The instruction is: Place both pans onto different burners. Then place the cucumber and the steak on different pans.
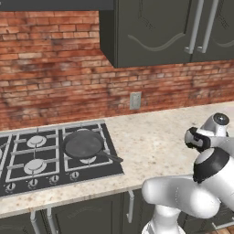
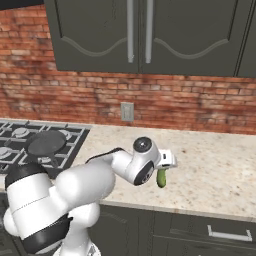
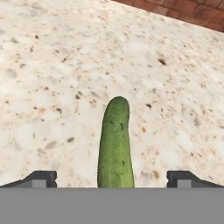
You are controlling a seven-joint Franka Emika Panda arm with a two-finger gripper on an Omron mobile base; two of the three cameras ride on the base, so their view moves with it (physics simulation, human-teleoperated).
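Observation:
A dark grey pan [image 1: 83, 144] [image 2: 46, 142] rests on the grates over the right-hand burners of the black cooktop [image 1: 45, 180], its handle pointing to the front right. Bare burners [image 1: 36, 140] lie to its left. The green cucumber [image 2: 162, 178] [image 3: 116, 144] lies on the speckled counter, well right of the cooktop. My gripper [image 3: 113, 179] hangs just above it, open, its two fingertips [image 3: 41, 178] wide apart on either side of the cucumber's near end with a gap on each side. The steak is out of view.
Beige speckled counter [image 1: 151, 141] stretches right of the cooktop to the brick wall, which carries an outlet [image 1: 135, 100] [image 2: 127, 111]. Dark upper cabinets [image 1: 160, 32] hang overhead. The counter's front edge [image 2: 190, 210] runs close below the cucumber.

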